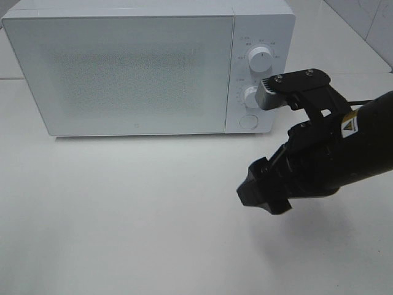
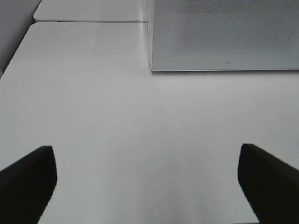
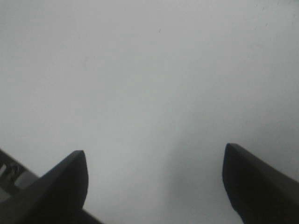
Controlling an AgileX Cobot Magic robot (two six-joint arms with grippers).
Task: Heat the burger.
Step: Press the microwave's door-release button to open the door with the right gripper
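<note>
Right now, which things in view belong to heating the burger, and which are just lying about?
Belong to the job: white microwave, door shut; its dials; right gripper, open; left gripper, open.
Just there: the white table. The burger is not in view.

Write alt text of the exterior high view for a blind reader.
A closed white box-shaped microwave stands on a white table. The black right gripper hangs above the table in front of the microwave's two round white dials.
</note>
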